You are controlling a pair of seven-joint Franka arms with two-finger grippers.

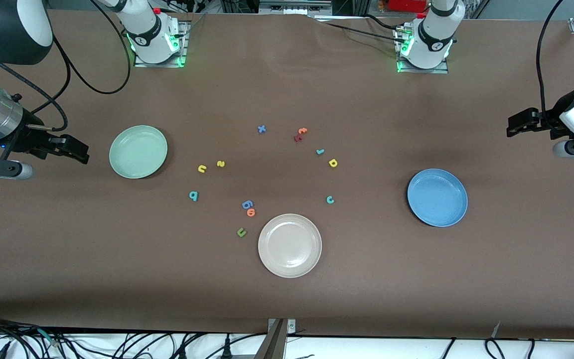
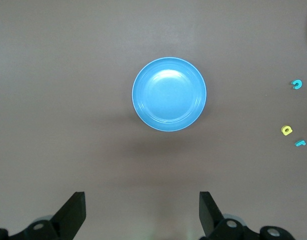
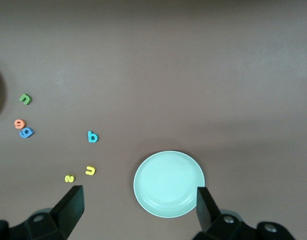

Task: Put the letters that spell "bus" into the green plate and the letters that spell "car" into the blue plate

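Observation:
The green plate (image 1: pixel 138 151) (image 3: pixel 169 183) lies toward the right arm's end of the table, the blue plate (image 1: pixel 437 197) (image 2: pixel 169 94) toward the left arm's end. Both are bare. Beside the green plate lie the yellow u (image 1: pixel 202 169) (image 3: pixel 90 170), yellow s (image 1: pixel 220 163) (image 3: pixel 69 178) and teal b (image 1: pixel 194 196) (image 3: pixel 92 137). Closer to the blue plate are the teal r (image 1: pixel 320 151) (image 2: pixel 300 143), yellow a (image 1: pixel 333 162) (image 2: pixel 287 130) and teal c (image 1: pixel 330 199) (image 2: pixel 296 84). My right gripper (image 1: pixel 83 153) (image 3: pixel 138 205) hangs open over the table's end by the green plate. My left gripper (image 1: pixel 511 127) (image 2: pixel 142 210) hangs open near the blue plate.
A beige plate (image 1: pixel 289 245) sits nearer the front camera, mid-table. Around it lie a dark green u (image 1: pixel 241 232), an orange e (image 1: pixel 251 212) and a blue 6-like letter (image 1: pixel 247 204). Farther back are a blue x (image 1: pixel 261 129), an orange t (image 1: pixel 302 131) and a red letter (image 1: pixel 297 138).

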